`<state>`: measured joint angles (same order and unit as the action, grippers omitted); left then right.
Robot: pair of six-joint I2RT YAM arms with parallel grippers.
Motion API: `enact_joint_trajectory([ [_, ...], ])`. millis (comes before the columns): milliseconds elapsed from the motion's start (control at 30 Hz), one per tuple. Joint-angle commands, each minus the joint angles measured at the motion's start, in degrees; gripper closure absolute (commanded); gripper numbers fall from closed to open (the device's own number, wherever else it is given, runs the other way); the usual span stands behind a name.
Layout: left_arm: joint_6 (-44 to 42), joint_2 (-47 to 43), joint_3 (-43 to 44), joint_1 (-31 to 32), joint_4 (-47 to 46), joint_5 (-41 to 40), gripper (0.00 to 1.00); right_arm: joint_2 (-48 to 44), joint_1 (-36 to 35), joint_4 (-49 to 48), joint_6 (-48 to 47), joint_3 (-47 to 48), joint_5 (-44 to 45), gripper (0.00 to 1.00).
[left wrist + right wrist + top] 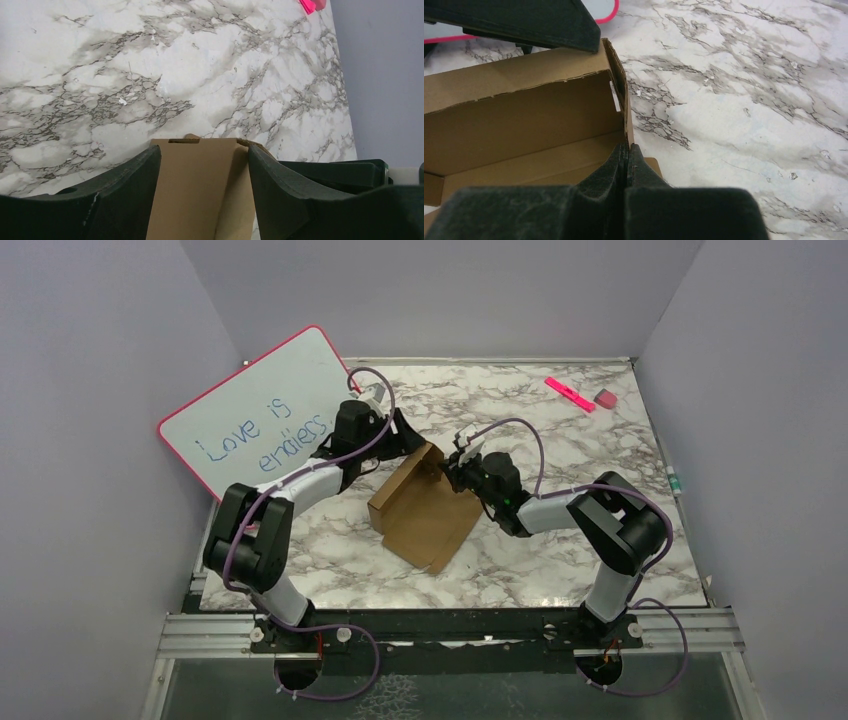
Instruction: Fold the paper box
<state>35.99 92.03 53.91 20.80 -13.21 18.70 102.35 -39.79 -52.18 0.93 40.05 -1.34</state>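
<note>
The paper box (425,515) is brown cardboard, partly formed, lying mid-table with its back and side walls raised and a flat panel towards me. My left gripper (405,440) is at the box's far back corner. In the left wrist view its jaws (204,165) stand wide apart with a cardboard panel (192,190) between them. My right gripper (455,468) is at the box's right side. In the right wrist view its jaws (627,150) are pinched on the thin side wall of the box (524,125). One left finger (524,20) shows above the back wall.
A pink-framed whiteboard (255,415) with writing leans at the back left, close behind the left arm. A pink marker (570,393) and a pink eraser (606,398) lie at the back right. Grey walls enclose the marble table (560,450).
</note>
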Motion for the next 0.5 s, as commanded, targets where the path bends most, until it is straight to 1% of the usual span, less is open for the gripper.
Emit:
enact_joint_trajectory([
  [0, 0.14, 1.93, 1.99, 1.03, -3.21, 1.56, 0.36, 1.36, -0.57, 4.43, -2.06, -0.3, -1.47, 0.99],
  [167, -0.56, 3.1, 1.37, 1.48, -3.71, 1.02, 0.41, 0.89, -0.55, 4.02, -2.3, -0.68, -2.13, 0.99],
  [367, -0.03, 3.33, 0.03, 1.54, -5.42, 0.55, 0.41, 1.14, -0.55, 3.28, -2.59, -0.98, -2.61, 0.98],
  [467, 1.02, 3.42, -0.37, 1.53, -6.77, 1.01, 0.38, 1.58, -0.51, 3.08, -2.53, -0.92, -2.68, 0.98],
])
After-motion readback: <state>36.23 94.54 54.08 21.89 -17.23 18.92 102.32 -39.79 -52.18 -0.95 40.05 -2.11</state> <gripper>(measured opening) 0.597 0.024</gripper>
